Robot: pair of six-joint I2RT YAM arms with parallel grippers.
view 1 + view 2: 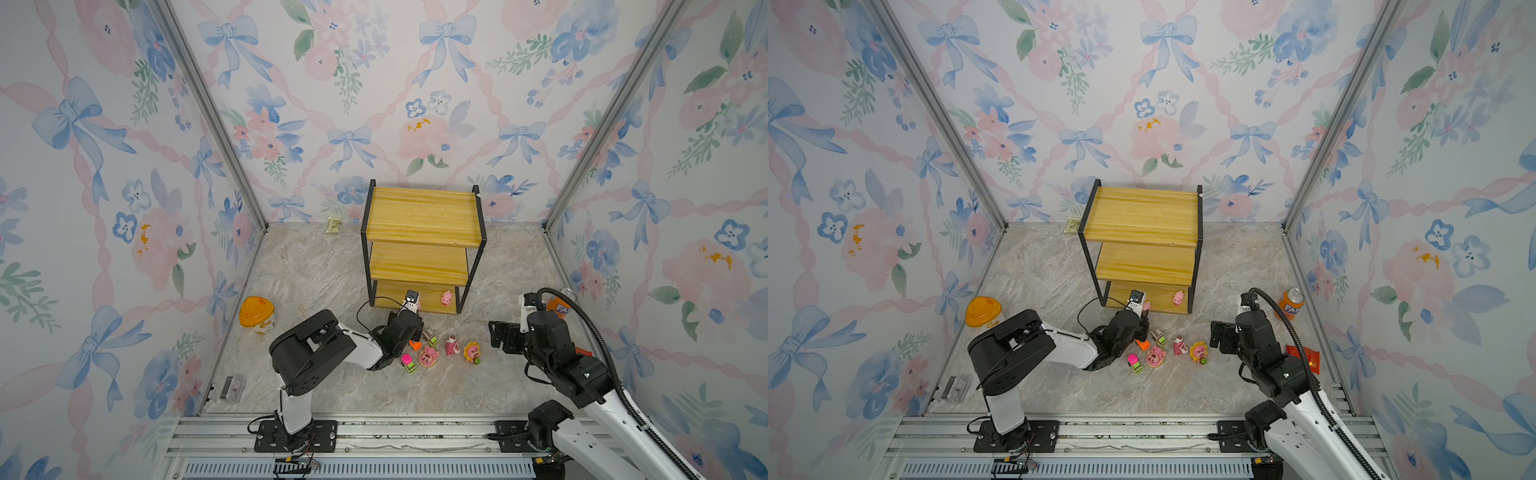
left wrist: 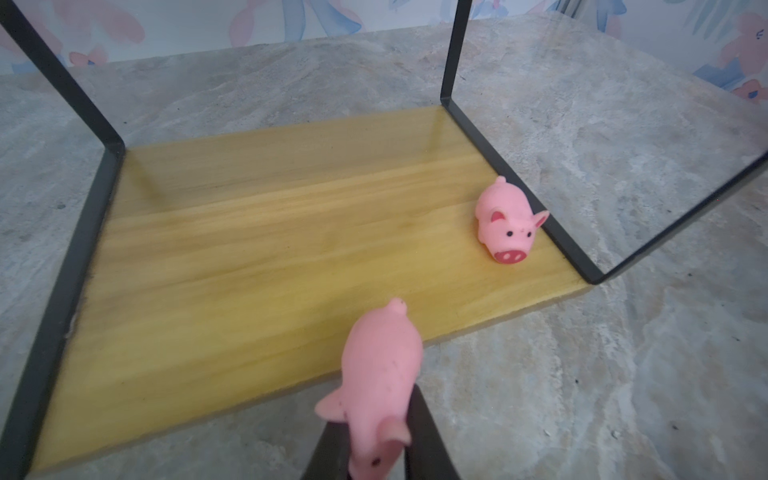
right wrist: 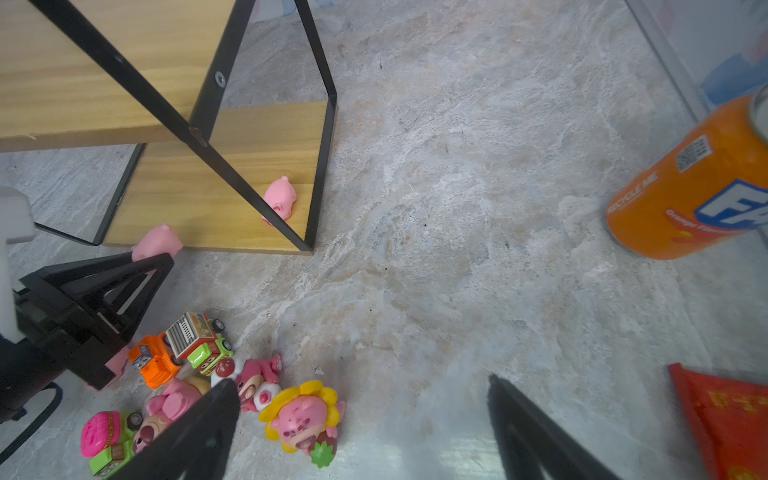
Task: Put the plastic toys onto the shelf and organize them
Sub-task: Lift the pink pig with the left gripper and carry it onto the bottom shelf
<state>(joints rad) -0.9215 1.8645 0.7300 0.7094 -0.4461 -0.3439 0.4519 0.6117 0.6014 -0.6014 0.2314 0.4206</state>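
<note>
Pink rubber pig (image 2: 382, 365) is clamped head-first between the closed jaws of the left gripper (image 2: 374, 415). Its rear end sits over the front edge of the bottom board (image 2: 249, 249) of the shelf (image 1: 419, 216); contact with the board cannot be confirmed. A 2nd pig (image 2: 505, 222) lies on that board, beside the frame at its right end as both top views show it. The right gripper (image 3: 360, 383) hangs wide open above the floor, holding nothing. Clustered on the floor in front of the shelf are 3 cars, the orange car (image 3: 153, 361), grey-green car (image 3: 199, 336) and pink-green car (image 3: 104, 440), plus 3 pink figurines (image 1: 451, 347).
</note>
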